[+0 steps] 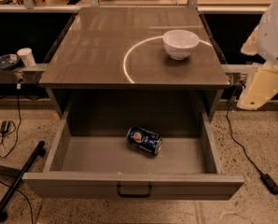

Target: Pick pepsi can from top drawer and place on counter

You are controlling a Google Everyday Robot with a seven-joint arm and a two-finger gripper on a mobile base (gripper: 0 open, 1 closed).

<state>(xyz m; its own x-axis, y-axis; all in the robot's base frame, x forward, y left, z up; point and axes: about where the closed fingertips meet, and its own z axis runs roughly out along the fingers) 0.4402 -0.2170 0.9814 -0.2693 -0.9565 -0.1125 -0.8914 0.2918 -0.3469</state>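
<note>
The pepsi can (pixel 144 140) lies on its side on the floor of the open top drawer (pixel 134 183), near the middle, with its logo facing front left. The drawer is pulled fully out, and its dark bar handle (pixel 134 191) is at the front centre. The counter (pixel 106 45) above it carries a pale circular arc and a white bowl (pixel 180 43) at its right rear. My gripper is in view. It shows white and cream at the right edge, beside the counter and well away from the can.
A shelf at the left holds a white cup (pixel 25 57) and a dark dish (pixel 5 61). A black bar (pixel 17 181) and cables lie on the floor at the left. A cable with a power adapter (pixel 271 183) runs over the floor at the right.
</note>
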